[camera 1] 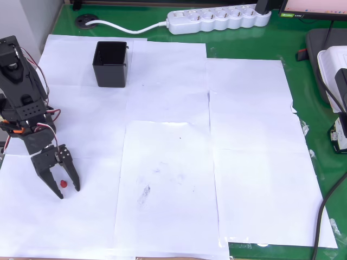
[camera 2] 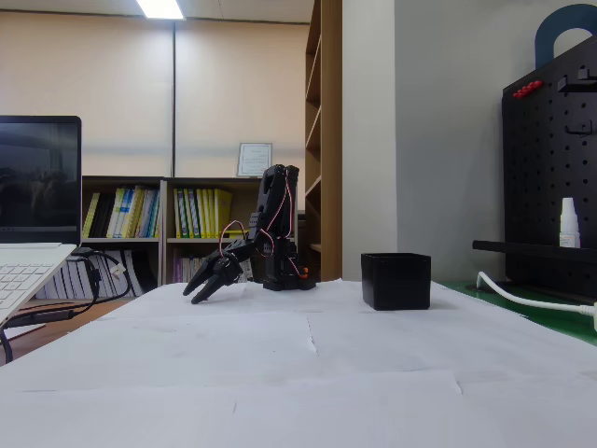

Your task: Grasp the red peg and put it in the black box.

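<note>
So the big green surface (camera 1: 244,40) is mostly covered with overlapping white paper sheets (camera 1: 173,162), a bit scuffed with grey smudges near the middle in the overhead view. Along the far edge there's a long white power strip (camera 1: 217,19) with its cable curling off to the left.

The black robot arm with red and white wires (camera 1: 21,92) sits at the left edge in the overhead view, reaching down toward the bottom of the picture. In the fixed view it's folded forward and low, behind the paper.

The small square black plastic box (camera 1: 111,64) stands upright on the paper near the top left in the overhead view, well apart from the claw. Looking down into it, all I can make out is dark interior, can't tell more than that. In the fixed view the box (camera 2: 396,280) sits to the right of the arm, walls tall and glossy-ish.

The black two-finger claw (camera 1: 68,193) is spread, tips pointing down at the paper. In the fixed view the claw (camera 2: 205,287) hangs just above the sheet.

The tiny bright red rounded peg (camera 1: 63,183) lies on the paper right between the two fingers, way smaller than either finger. Whether a finger actually touches it, can't tell.
</note>
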`<state>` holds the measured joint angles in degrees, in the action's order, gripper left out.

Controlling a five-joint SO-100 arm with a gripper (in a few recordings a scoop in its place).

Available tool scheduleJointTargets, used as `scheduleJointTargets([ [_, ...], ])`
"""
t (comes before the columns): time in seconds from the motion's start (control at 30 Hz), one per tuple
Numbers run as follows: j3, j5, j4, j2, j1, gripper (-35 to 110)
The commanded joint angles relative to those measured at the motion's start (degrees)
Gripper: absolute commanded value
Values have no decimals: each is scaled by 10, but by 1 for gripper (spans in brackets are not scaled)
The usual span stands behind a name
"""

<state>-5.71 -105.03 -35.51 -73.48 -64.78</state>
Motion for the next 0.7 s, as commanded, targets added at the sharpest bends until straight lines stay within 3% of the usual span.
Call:
scheduleJointTargets([
  [0.0, -8, -5, -7, -7, -4, 15],
  [0.27, -11, 36, 25, 55, 22, 16],
  [0.33, -33, 52, 129, 129, 32, 16],
  [0.5, -190, 92, 514, 277, 55, 16],
  [0.67, -316, 111, 683, 272, 69, 16],
])
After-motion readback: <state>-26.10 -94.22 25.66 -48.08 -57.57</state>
